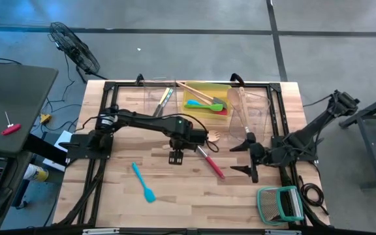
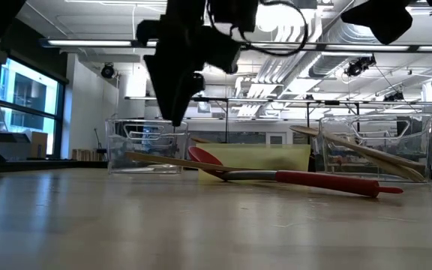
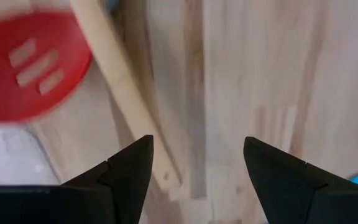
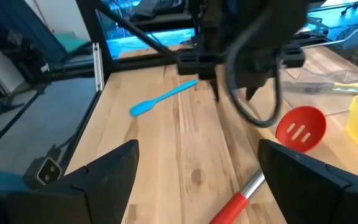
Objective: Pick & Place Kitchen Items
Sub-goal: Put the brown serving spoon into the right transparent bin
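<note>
The yellow bin [image 1: 209, 98] stood at the far middle of the wooden table [image 1: 175, 186] and served as the landmark. Inside it lay a green spatula [image 1: 204, 104], with a pale wooden utensil [image 1: 198, 91] lying slantwise across its top. A clear bin [image 1: 156, 96] stood just to the left of the yellow one and held a few slim utensils, one of them metal [image 1: 164, 100]. Another clear bin [image 1: 256, 108] stood just to its right; what it held could not be made out from above.

The table was pale wood planking inside a black frame. A green-framed wire rack [image 1: 281, 203] sat at the near right corner, well away from the yellow bin. Beyond the table the room showed grey floor, a fan [image 1: 75, 47] on the far left, and a ceiling of ducts and strip lights.

The left gripper [image 1: 175, 156] hung above the table in front of the yellow bin, fingers parted and holding nothing. A red slotted spatula [image 1: 209, 160] lay on the wood just beside it, on the side nearer the right arm, and a pale wooden spoon [image 3: 126, 93] ran close past one finger. A blue spatula [image 1: 143, 182] lay farther forward and left, apart from the gripper.

The right gripper [image 1: 245, 158] waited in front of the right clear bin, spread wide and empty.
</note>
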`<action>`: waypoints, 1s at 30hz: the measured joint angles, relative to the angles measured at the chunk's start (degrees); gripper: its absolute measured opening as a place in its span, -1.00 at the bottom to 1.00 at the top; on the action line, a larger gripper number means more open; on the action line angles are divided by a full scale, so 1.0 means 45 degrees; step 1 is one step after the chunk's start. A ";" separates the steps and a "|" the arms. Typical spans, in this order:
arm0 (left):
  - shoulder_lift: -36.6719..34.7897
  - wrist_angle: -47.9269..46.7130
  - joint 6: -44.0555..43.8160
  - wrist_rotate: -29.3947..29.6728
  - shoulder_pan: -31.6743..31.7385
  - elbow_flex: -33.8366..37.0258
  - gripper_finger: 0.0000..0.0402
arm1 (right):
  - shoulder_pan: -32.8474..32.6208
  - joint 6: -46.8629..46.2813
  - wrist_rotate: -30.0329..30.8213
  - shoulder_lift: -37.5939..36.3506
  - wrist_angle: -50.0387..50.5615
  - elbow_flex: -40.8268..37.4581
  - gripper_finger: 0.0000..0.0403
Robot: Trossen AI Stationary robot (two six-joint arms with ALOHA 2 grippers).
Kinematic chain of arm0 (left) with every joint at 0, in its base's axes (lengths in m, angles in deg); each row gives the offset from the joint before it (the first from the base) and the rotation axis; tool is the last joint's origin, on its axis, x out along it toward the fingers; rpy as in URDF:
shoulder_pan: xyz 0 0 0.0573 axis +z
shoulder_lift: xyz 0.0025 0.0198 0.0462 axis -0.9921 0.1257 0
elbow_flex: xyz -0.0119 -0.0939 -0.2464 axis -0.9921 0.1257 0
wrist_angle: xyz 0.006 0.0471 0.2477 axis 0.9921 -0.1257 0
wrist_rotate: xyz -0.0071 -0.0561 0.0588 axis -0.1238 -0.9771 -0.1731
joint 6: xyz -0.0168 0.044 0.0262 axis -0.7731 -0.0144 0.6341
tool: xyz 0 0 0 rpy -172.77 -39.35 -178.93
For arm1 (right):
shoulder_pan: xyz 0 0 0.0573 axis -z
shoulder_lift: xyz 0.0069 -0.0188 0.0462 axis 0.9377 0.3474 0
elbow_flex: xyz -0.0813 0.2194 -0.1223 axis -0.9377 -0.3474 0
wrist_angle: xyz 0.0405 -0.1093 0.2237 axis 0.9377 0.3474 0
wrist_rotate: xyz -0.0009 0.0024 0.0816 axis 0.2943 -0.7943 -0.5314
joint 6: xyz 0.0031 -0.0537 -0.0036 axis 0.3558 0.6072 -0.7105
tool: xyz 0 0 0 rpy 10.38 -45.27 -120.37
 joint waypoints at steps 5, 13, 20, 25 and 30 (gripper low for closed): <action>0.0311 -0.0290 -0.0008 0.0089 0.0479 -0.0004 0.21 | -0.0231 -0.0022 0.0044 0.0411 -0.0128 0.0000 0.59; 0.0589 -0.0126 0.0037 0.0072 0.1003 -0.0039 0.21 | -0.0244 -0.0077 0.0044 0.0638 -0.0188 0.0000 0.59; 0.1021 -0.0277 0.0074 -0.0021 0.1052 -0.0020 0.21 | -0.0244 -0.0087 0.0043 0.0638 -0.0176 0.0000 0.59; 0.1307 -0.0068 0.0187 -0.0340 0.1047 -0.0052 0.21 | -0.0244 -0.0087 0.0039 0.0638 -0.0163 0.0000 0.59; 0.1505 0.0020 0.0187 -0.0344 0.1047 -0.0052 0.21 | -0.0244 -0.0130 0.0002 0.0638 -0.0151 0.0000 0.59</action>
